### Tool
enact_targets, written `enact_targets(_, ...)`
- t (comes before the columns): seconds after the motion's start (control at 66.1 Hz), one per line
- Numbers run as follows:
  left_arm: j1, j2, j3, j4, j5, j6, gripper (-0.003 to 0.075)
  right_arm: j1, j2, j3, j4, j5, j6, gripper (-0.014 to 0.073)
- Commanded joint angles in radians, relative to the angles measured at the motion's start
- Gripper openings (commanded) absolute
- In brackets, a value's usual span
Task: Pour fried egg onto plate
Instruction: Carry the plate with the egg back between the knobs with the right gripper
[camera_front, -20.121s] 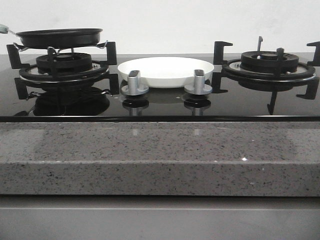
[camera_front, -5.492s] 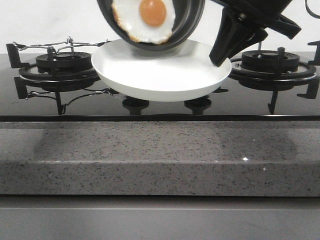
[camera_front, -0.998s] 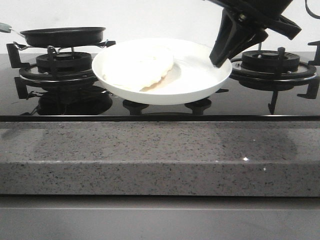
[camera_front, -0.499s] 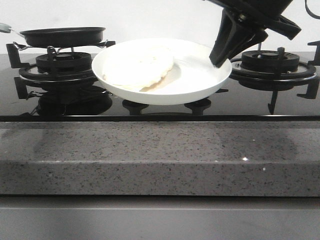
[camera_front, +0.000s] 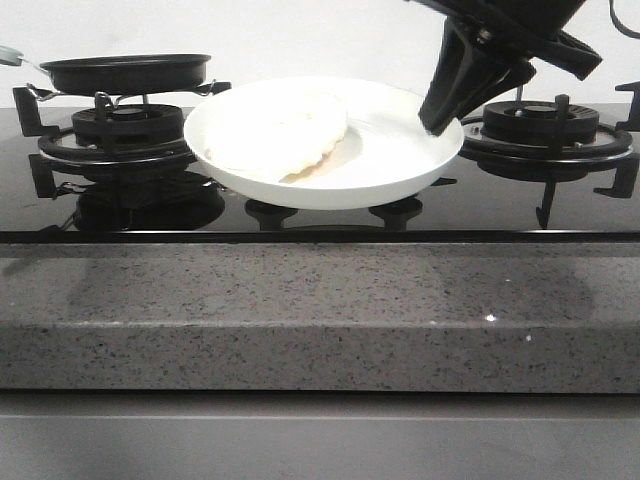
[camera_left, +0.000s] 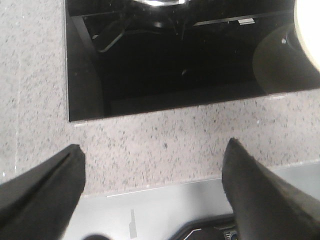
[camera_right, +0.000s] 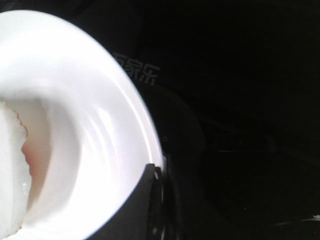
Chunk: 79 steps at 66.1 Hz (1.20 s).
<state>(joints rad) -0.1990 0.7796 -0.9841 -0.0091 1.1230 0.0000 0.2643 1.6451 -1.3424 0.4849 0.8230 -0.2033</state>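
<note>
Fried egg (camera_front: 275, 135) lies yolk-down on plate (camera_front: 400, 165), clamped by right end effector (camera_front: 432, 122); left end effector (camera_left: 152, 165) gapes.

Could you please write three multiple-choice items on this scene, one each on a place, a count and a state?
1. Where is the egg?
A. in the pan
B. on the plate
C. on the counter

2. How many burners show in the front view?
A. one
B. two
C. four

3. How is the left pincer?
A. open and empty
B. shut on the pan
C. shut on the plate

Answers:
1 B, the egg lies on the plate's left part, and the pan sits apart on the left burner.
2 B, one burner stands at the left of the plate, the other at the right.
3 A, the left pincer has its fingers spread over the counter, nothing between them.
</note>
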Motion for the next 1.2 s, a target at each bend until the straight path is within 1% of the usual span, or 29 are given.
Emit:
enact_targets(0.0,-0.009,-0.029,-0.012,0.002,-0.05,-0.008,0.0554,0.0,-0.039,-0.025,0.028,-0.035,-0.001,-0.0068)
enact_targets(0.121,-0.009,-0.039,-0.013,-0.004,-0.02,-0.008,0.0554,0.0,-0.039,-0.025,0.028,-0.035,-0.001,-0.0068)
enact_targets(0.454,-0.009,-0.039,-0.013,-0.004,-0.034,-0.008,0.0554,0.0,-0.037,-0.035,0.027,-0.038,-0.001,-0.0068)
enact_targets(0.62,-0.009,-0.039,-0.013,-0.004,-0.034,-0.008,0.0554,-0.008,-0.018,-0.181,0.026,0.018,-0.001,-0.0068)
enact_targets(0.711,-0.009,-0.039,-0.013,-0.004,-0.034,-0.008,0.0554,-0.022,0.024,-0.316,0.025,0.069,-0.001,-0.0067)
enact_targets(0.847,-0.009,-0.039,-0.013,-0.004,-0.034,-0.008,0.0554,-0.053,0.114,-0.508,0.025,0.156,0.01,-0.0067)
enact_targets(0.983,-0.009,-0.039,-0.013,-0.004,-0.034,-0.008,0.0554,-0.088,0.237,-0.692,0.025,0.277,0.032,-0.0067)
enact_targets(1.089,-0.009,-0.039,-0.013,-0.004,-0.034,-0.008,0.0554,-0.1,0.312,-0.79,0.025,0.344,0.04,-0.0067)
enact_targets(1.18,-0.009,-0.039,-0.013,-0.004,-0.034,-0.008,0.0554,-0.108,0.376,-0.842,0.025,0.363,0.053,-0.0067)
